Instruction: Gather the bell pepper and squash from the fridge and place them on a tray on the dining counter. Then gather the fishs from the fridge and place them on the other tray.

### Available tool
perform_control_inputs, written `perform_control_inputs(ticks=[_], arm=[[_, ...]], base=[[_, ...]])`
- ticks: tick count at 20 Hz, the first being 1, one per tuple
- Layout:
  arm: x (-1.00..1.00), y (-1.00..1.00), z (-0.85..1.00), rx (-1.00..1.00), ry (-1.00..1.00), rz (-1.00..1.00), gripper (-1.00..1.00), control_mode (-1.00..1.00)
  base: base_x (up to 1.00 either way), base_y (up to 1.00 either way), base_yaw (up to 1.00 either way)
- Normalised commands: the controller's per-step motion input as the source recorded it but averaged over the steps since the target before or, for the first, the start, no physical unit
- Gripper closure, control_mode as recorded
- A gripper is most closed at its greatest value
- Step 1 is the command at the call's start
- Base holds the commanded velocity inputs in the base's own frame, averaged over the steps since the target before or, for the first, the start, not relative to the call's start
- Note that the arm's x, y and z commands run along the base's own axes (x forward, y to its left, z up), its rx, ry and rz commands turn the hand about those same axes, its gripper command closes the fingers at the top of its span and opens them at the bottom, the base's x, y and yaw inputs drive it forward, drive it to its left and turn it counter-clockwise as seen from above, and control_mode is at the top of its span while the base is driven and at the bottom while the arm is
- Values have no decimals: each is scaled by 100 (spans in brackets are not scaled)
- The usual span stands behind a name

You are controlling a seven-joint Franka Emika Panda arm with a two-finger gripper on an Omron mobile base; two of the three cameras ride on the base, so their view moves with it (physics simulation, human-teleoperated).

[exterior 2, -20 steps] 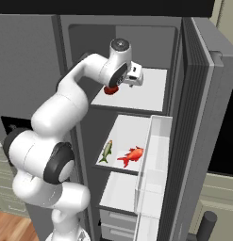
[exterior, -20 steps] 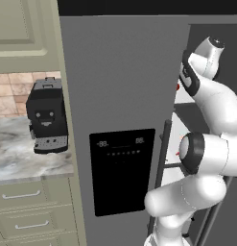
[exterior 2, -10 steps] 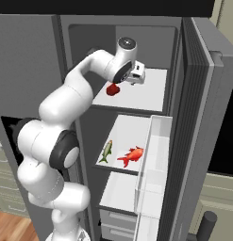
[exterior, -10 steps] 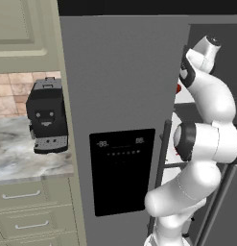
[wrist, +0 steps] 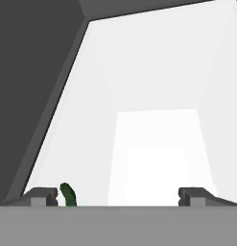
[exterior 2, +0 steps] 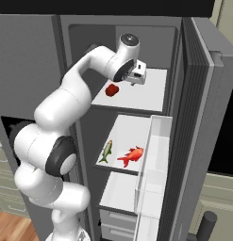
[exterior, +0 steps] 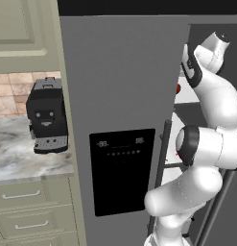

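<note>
The pincer (exterior 2: 138, 75) is open wide and holds nothing, inside the fridge (exterior 2: 193, 117) above the top shelf. The red bell pepper (exterior 2: 112, 89) sits on that shelf just beside the pincer, not touching. Two fish (exterior 2: 132, 155) lie one shelf below.

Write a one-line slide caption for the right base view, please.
Open gripper reaches onto the grey fridge's top shelf beside the small red bell pepper; two fish lie below.
</note>
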Motion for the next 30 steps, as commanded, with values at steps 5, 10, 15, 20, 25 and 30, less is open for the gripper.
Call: perform_control_inputs(ticks=[5, 10, 15, 20, 25, 30], arm=[[-45, 11, -6, 6, 0, 0, -100, -100], [-5, 20, -4, 3, 0, 0, -100, -100], [1, 1, 0, 0, 2, 0, -100, -100], [-27, 1, -1, 0, 13, 0, -100, -100], [-25, 4, 0, 1, 12, 0, -100, -100], [13, 16, -2, 5, 0, 3, -100, -100]], base=[[0, 0, 0], [0, 0, 0], [0, 0, 0], [0, 0, 0], [0, 0, 0], [0, 0, 0]])
